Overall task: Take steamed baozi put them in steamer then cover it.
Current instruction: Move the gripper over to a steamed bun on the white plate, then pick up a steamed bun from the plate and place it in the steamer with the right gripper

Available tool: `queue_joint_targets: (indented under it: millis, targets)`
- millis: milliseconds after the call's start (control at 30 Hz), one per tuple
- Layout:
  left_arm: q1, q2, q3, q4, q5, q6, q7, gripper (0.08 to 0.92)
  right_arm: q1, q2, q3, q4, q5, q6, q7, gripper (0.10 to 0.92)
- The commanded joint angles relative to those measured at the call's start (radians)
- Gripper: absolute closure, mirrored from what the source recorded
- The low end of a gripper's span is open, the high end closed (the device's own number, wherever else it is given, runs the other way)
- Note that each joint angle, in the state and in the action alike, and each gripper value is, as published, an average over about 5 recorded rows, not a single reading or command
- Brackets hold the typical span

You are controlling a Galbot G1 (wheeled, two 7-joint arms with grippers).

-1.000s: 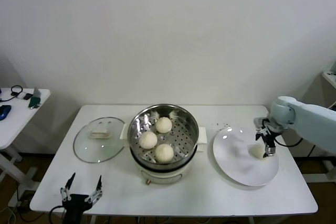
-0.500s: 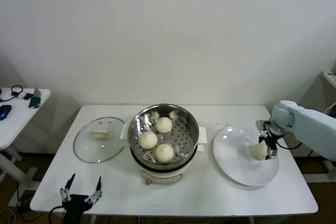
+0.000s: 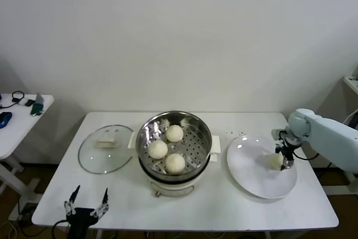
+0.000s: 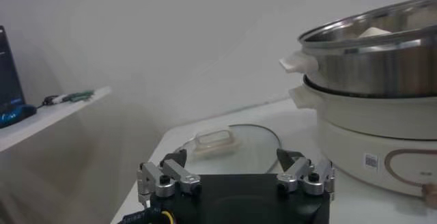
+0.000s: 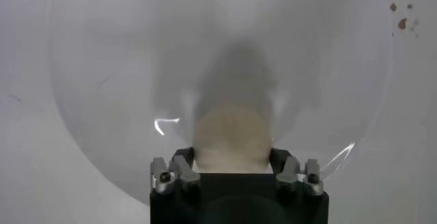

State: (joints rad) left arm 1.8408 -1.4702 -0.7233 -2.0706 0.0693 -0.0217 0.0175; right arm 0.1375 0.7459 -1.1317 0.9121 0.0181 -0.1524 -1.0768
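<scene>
The last bun [image 3: 276, 160] is between the closing fingers of the right gripper [image 3: 285, 158] over the white plate [image 3: 251, 174]; whether it is resting on the plate cannot be told. Three buns [image 3: 167, 149] are already sitting in the steamer [image 3: 175, 145], so the fourth is judged to need lifting clear and carrying across to the free space on the tray. The lid [image 3: 105, 148] is lying left of the steamer. The left gripper [image 3: 86, 205] is being held open at the near table [image 3: 224, 205] edge. A plain white wall [image 3: 179, 37] is standing behind.
</scene>
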Motion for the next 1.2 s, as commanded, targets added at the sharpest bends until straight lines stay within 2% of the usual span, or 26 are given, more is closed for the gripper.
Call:
queue_joint_targets:
  millis: [33, 267, 433, 633, 1000, 1200]
  targets:
    - [0.003, -0.001, 0.000, -0.003, 0.001, -0.002, 0.000, 0.177, 0.021, -0.001, -0.009, 0.003, 0.054, -0.009, 0.006, 0.336]
    - [0.003, -0.003, 0.004, -0.013, 0.002, -0.003, 0.000, 0.177, 0.265, 0.004, -0.207, 0.071, 0.281, -0.066, 0.032, 0.338]
    - [0.005, -0.005, 0.012, -0.025, 0.003, -0.005, 0.001, 0.177, 0.530, 0.058, -0.400, 0.107, 0.488, -0.084, 0.045, 0.338]
    - [0.012, 0.003, 0.021, -0.037, 0.000, -0.013, 0.004, 0.177, 0.740, 0.130, -0.543, 0.197, 0.659, -0.118, 0.054, 0.338]
    - [0.005, 0.024, 0.070, -0.055, 0.003, -0.020, 0.005, 0.177, 0.925, 0.264, -0.658, 0.416, 0.922, -0.227, 0.152, 0.335]
    - [0.009, 0.034, 0.074, -0.059, 0.000, -0.027, 0.006, 0.177, 0.912, 0.343, -0.662, 0.502, 1.001, -0.287, 0.212, 0.338]
